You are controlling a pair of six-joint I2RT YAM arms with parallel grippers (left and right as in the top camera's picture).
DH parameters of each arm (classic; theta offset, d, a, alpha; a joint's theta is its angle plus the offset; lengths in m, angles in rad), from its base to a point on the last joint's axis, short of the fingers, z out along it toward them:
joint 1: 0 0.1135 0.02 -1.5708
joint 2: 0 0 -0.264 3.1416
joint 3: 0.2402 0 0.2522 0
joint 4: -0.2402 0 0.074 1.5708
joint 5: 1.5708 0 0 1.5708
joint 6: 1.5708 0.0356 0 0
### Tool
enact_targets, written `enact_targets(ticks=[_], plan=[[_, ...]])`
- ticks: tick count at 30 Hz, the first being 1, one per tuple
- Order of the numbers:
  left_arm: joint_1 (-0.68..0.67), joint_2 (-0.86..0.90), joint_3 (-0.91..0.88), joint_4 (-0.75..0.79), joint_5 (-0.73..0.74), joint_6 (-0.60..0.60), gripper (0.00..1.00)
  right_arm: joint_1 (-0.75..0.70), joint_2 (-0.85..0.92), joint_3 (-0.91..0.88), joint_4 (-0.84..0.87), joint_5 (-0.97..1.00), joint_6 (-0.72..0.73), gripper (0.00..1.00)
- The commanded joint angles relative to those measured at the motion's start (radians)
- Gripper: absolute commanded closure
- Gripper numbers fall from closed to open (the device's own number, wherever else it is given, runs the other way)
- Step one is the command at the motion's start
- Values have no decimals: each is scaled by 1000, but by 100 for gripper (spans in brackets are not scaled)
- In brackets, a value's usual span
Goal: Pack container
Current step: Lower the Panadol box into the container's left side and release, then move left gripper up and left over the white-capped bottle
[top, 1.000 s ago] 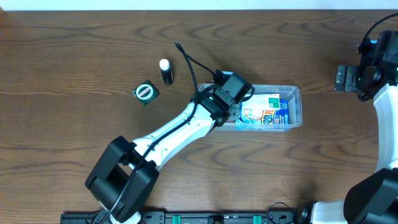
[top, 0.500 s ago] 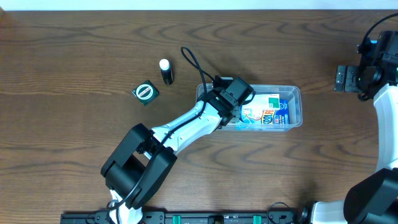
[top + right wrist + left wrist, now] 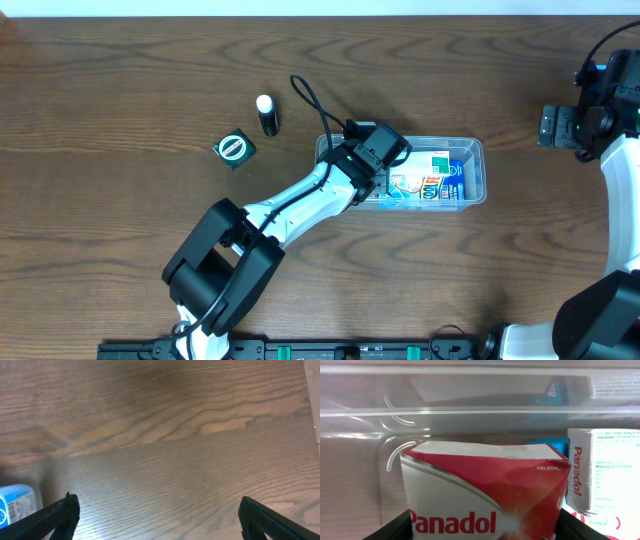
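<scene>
Compared with a second ago, our left arm's elbow sits closer in. The left gripper (image 3: 480,529) is down in the container (image 3: 476,150) mid-tabletop, flanking a Panadol box (image 3: 485,485); we can't tell if it's gripping. The right gripper (image 3: 155,516) is spread wide and empty. A white-capped bottle (image 3: 266,114) stands left of the container.

Overhead looks down; left wrist seemingly inside container (image 3: 476,146).

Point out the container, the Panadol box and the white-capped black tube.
container (image 3: 483,172): overhead view, right end wall.
Panadol box (image 3: 485,495): left wrist view, red front face.
white-capped black tube (image 3: 268,122): overhead view, black body.
</scene>
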Motion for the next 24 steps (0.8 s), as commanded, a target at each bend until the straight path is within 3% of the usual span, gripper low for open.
enact_targets(ticks=[1, 9, 24], plan=[[0, 7, 13, 1, -16, -9, 32, -4, -23, 3, 2, 6, 14, 1], [0, 7, 13, 1, -10, -9, 20, -4, -23, 3, 2, 6, 14, 1], [0, 3, 13, 16, 24, -9, 25, -4, -23, 3, 1, 6, 14, 1]])
